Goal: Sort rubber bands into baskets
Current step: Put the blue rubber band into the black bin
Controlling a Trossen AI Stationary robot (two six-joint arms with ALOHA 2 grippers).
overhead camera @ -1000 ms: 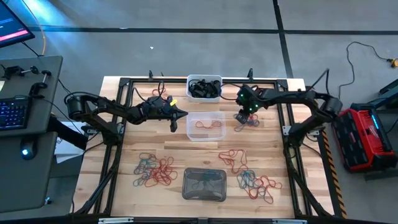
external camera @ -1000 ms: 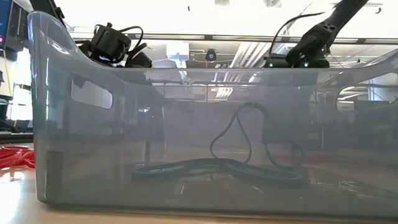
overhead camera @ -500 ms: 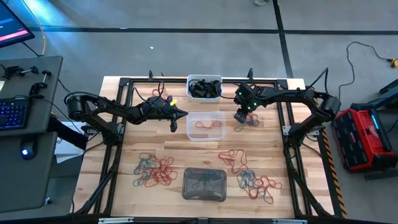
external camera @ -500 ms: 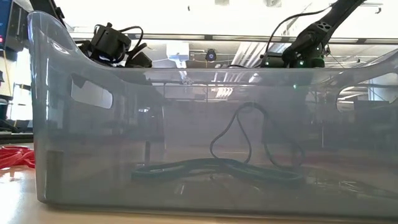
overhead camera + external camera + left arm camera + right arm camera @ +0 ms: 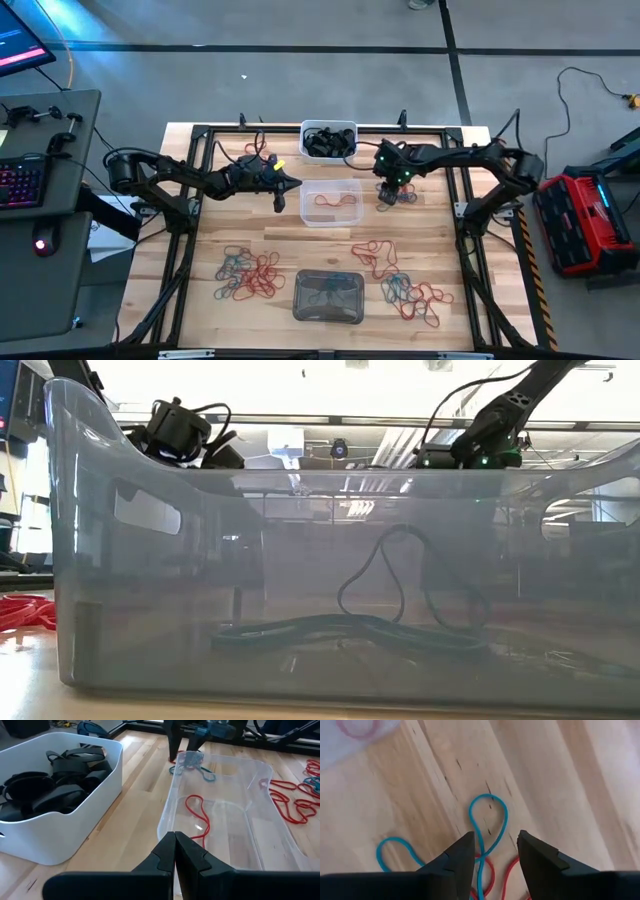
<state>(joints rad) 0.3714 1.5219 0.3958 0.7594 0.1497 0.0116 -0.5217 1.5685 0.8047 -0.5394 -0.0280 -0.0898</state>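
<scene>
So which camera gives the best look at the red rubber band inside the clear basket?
The left wrist view: the red rubber band lies large and plain on the floor of the clear basket. The high view shows it only as a small red loop. The low view hides it behind the grey basket, and the right wrist view aims elsewhere.

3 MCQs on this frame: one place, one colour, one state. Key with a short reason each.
1. Where is the right tool?
A. over the grey basket
B. low over a small bunch of bands right of the clear basket
C. inside the white basket

2. What colour are the bands in the clear basket?
A. red
B. black
C. teal

3. How is the left tool?
A. open wide
B. gripping a red band
C. shut, empty

Key: 1 B, the high view puts it beside the clear basket's right wall. 2 A, red loops lie inside. 3 C, its fingers meet with nothing between.
</scene>
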